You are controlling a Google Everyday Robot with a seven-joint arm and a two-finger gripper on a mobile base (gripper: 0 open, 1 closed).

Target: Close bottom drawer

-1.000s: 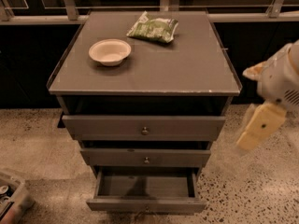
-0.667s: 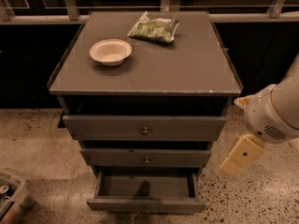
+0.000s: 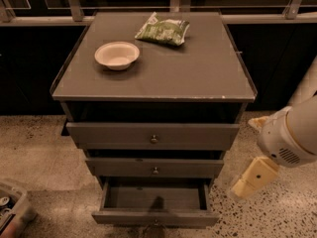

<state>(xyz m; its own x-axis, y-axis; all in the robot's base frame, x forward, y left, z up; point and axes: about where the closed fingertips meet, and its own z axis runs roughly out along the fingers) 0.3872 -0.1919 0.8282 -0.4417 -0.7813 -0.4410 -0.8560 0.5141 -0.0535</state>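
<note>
The gripper (image 3: 246,185) has sunk lower, right of the open bottom drawer (image 3: 154,217); its grip cannot be told.

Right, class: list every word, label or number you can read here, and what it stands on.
Green bag: print too blurred to read.
Bowl, cabinet, gripper (low, right of the open bottom drawer): no text visible.

Office-like interior: speckled terrazzo floor (image 3: 34,148); glass-panelled metal railing (image 3: 74,6).
</note>
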